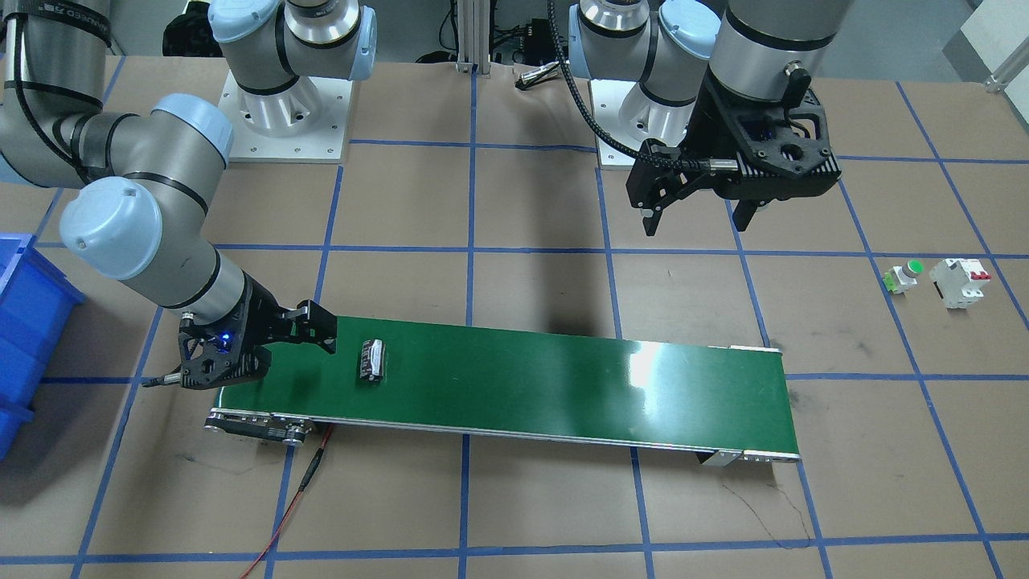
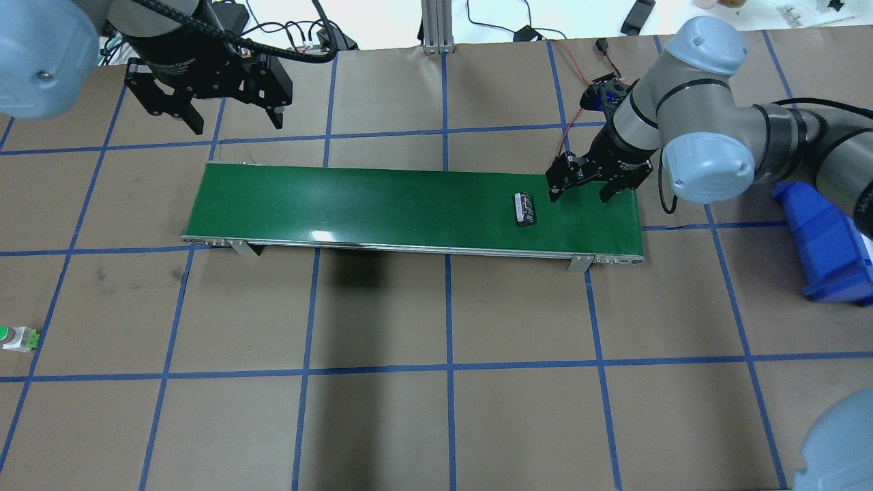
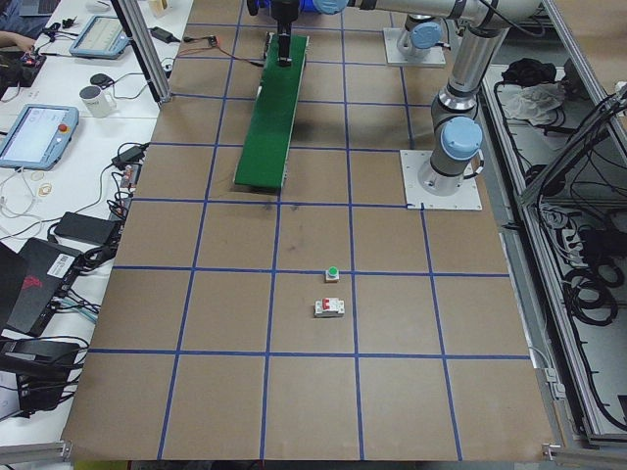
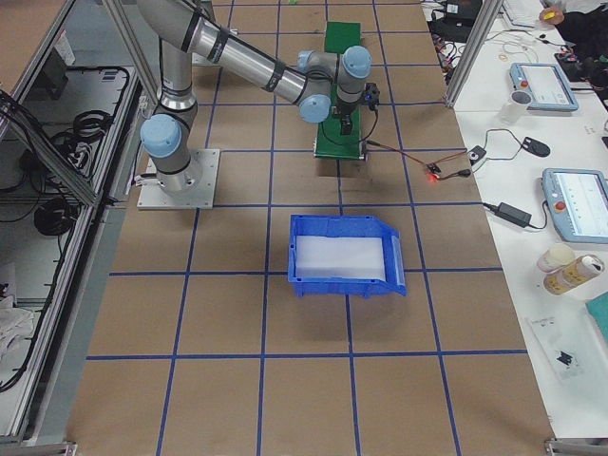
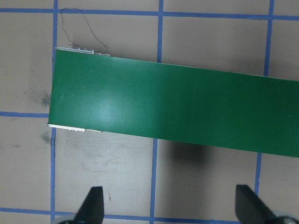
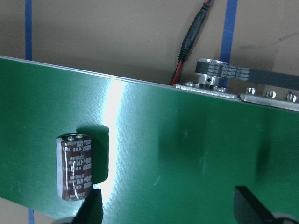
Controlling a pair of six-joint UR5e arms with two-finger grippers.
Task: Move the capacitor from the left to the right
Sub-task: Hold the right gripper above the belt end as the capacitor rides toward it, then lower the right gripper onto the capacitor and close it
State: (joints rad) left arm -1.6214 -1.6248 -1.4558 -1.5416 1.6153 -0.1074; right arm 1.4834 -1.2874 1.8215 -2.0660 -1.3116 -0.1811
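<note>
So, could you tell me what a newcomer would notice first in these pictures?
The long green conveyor belt on the brown, blue-taped table draws the eye first. On it, toward the robot's right, lies the dark capacitor on its side, with the right claw open and low just beside it. The left claw hangs open near the belt's other end, and a blue bin sits at the robot's far right.
</note>
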